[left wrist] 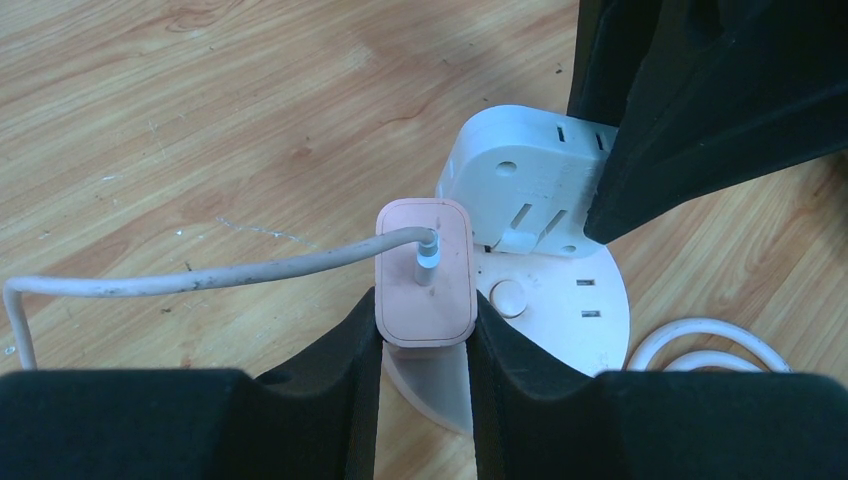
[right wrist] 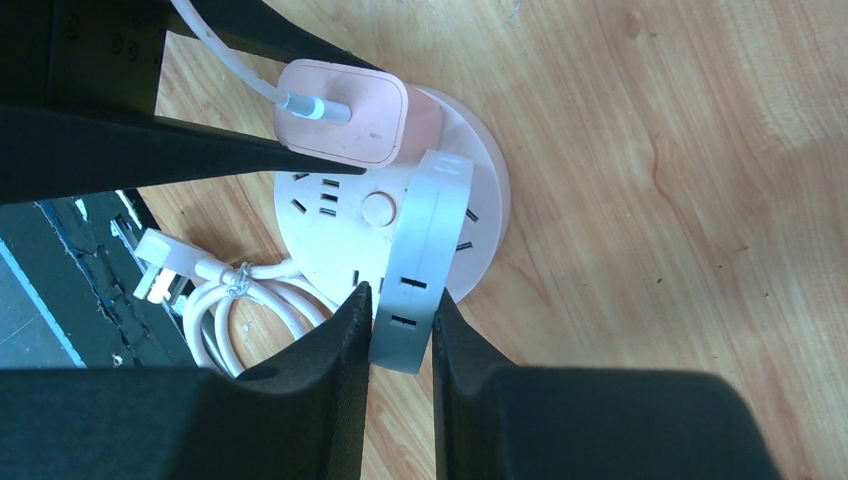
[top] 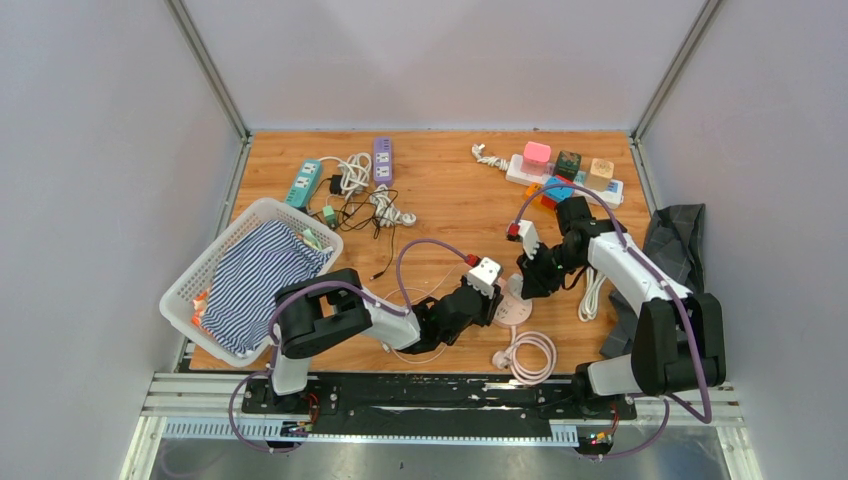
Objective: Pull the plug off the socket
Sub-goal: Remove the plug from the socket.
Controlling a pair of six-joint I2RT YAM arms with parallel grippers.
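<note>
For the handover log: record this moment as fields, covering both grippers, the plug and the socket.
left gripper: shut on pink plug
right gripper: shut on white adapter
pink plug: upright on round socket, white cable attached
white adapter: also standing on round socket
plug pulled free: no

Wooden table, plain white walls, metal corner posts
</note>
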